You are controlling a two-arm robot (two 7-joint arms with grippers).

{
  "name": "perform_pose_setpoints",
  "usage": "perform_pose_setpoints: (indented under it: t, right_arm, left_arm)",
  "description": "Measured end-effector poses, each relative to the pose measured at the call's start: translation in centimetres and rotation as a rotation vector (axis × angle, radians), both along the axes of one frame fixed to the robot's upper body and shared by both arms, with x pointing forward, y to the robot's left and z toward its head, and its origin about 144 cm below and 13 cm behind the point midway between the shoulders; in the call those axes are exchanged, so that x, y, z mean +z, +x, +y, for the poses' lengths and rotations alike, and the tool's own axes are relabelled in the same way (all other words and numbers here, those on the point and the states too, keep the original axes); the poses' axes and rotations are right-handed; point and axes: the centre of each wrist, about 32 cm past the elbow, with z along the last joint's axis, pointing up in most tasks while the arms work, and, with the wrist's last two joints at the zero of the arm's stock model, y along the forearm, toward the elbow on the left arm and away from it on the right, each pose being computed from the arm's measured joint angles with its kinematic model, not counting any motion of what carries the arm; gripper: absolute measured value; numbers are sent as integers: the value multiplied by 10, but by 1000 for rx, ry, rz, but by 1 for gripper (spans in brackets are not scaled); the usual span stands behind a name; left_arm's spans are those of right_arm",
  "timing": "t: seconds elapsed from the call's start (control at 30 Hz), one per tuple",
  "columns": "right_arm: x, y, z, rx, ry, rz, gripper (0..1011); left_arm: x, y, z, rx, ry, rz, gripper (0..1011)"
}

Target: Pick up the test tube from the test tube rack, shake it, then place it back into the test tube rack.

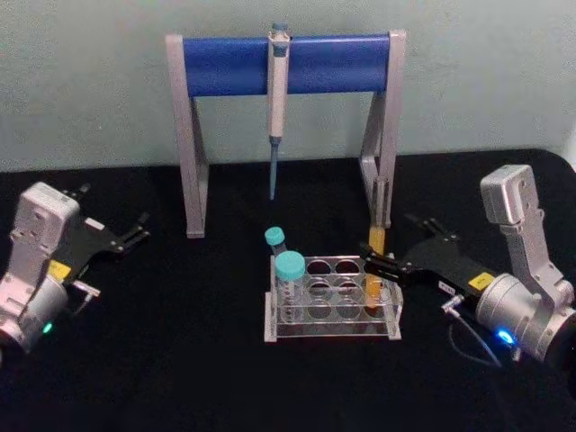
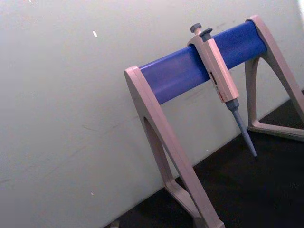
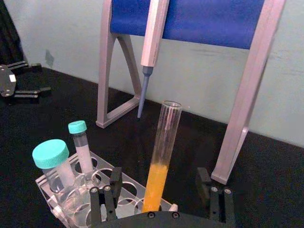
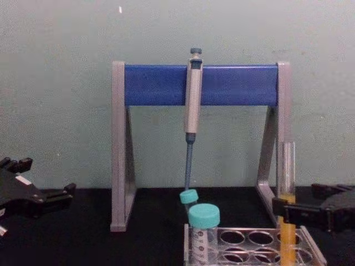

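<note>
Orange-filled test tube [image 3: 165,137] in test tube rack [image 1: 328,334], flanked by parted right claw [image 3: 159,175]; close squarely, lift straight. Left claw [image 1: 114,211] parked, parted.

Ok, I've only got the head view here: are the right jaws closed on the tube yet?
Observer: No. In the right wrist view the right gripper straddles the tube with its jaws open, a gap on each side.
Operator: What height are they at?
Observer: In the chest view, about level with the top of the orange liquid, above the rack plate; the tube stands upright.
Operator: And the left arm?
Observer: The left gripper is parked far left, jaws open; its wrist camera faces the pipette stand.
</note>
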Motion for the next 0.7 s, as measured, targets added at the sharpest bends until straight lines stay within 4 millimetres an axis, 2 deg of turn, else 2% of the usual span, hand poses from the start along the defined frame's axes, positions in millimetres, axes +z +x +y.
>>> perform_pose_setpoints:
  t: [0.7]
  right_arm:
    - [-3, 17, 9, 3, 5, 22, 1000]
  left_arm:
    - [0, 0, 0, 0, 0, 0, 1001]
